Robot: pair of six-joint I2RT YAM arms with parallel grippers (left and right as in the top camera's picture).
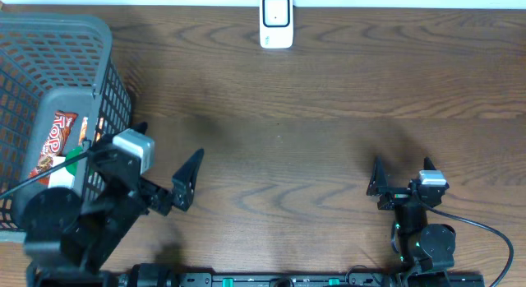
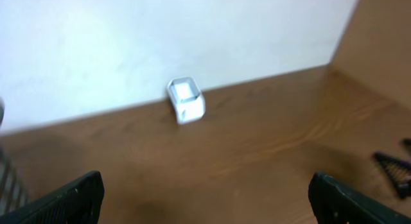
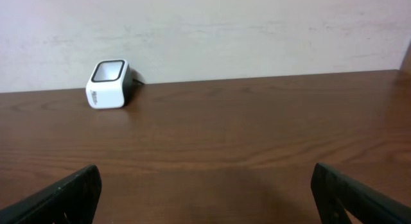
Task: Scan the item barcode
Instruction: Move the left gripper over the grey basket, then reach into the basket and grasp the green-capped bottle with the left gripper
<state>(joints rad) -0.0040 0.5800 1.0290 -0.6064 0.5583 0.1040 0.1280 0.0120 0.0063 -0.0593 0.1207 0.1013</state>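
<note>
The item, a red snack pack (image 1: 60, 136), lies in the grey mesh basket (image 1: 82, 32) at the left, partly hidden by my left arm. A white barcode scanner (image 1: 276, 21) stands at the table's far edge; it also shows in the left wrist view as the scanner (image 2: 186, 100) and in the right wrist view as the scanner (image 3: 108, 84). My left gripper (image 1: 164, 155) hovers open just right of the basket, with nothing between its fingertips (image 2: 70, 198). My right gripper (image 1: 401, 176) is open and holds nothing near the front right, facing the scanner, fingertips (image 3: 356, 195) wide apart.
The basket's right wall (image 1: 119, 98) stands close beside my left arm. Other packets (image 1: 64, 173) lie in the basket under the arm. A pale wall (image 3: 205, 31) rises behind the scanner. My right gripper (image 2: 393, 166) shows at the edge of the left wrist view.
</note>
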